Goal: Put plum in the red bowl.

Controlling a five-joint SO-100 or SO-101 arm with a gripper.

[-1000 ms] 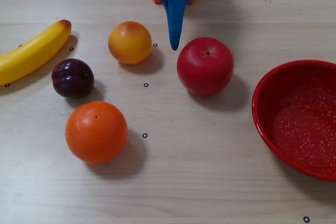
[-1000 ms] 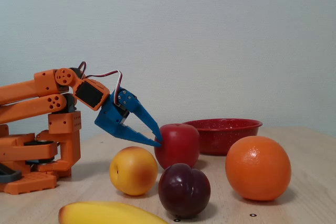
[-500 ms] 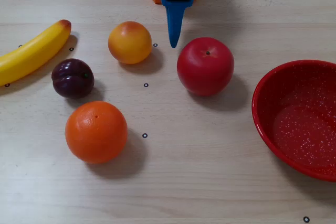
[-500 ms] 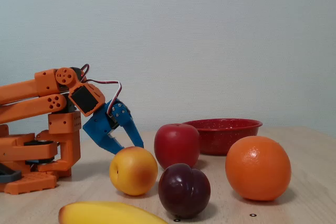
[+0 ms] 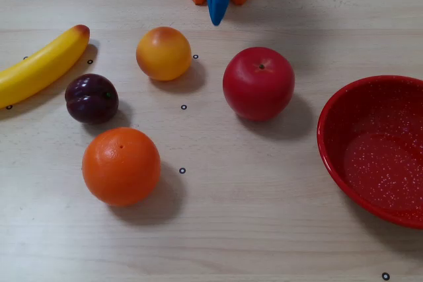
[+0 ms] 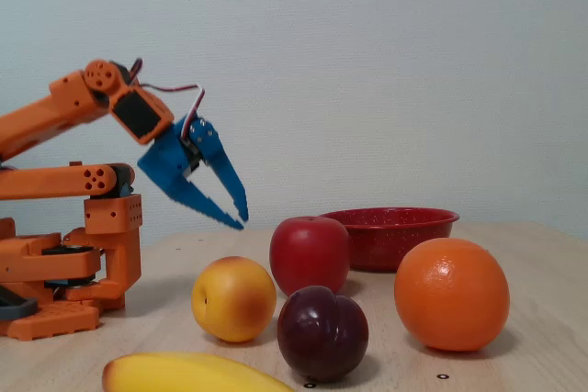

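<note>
The plum (image 5: 91, 98) is small, glossy and dark purple. It lies on the table at the left in the overhead view, between the banana and the orange, and at the front centre in the fixed view (image 6: 322, 332). The red bowl (image 5: 330, 146) with white speckles stands at the right edge in the overhead view, and shows behind the apple in the fixed view (image 6: 390, 218). My blue gripper (image 5: 216, 21) hangs in the air near the arm's base, far from the plum. In the fixed view the gripper (image 6: 242, 220) points down, its fingertips together, holding nothing.
A banana (image 5: 41, 65), a yellow-orange peach (image 5: 163, 53), a red apple (image 5: 258, 83) and an orange (image 5: 121, 166) lie on the wooden table. The apple lies between the plum and the bowl. The orange arm base (image 6: 64, 268) stands at the far edge.
</note>
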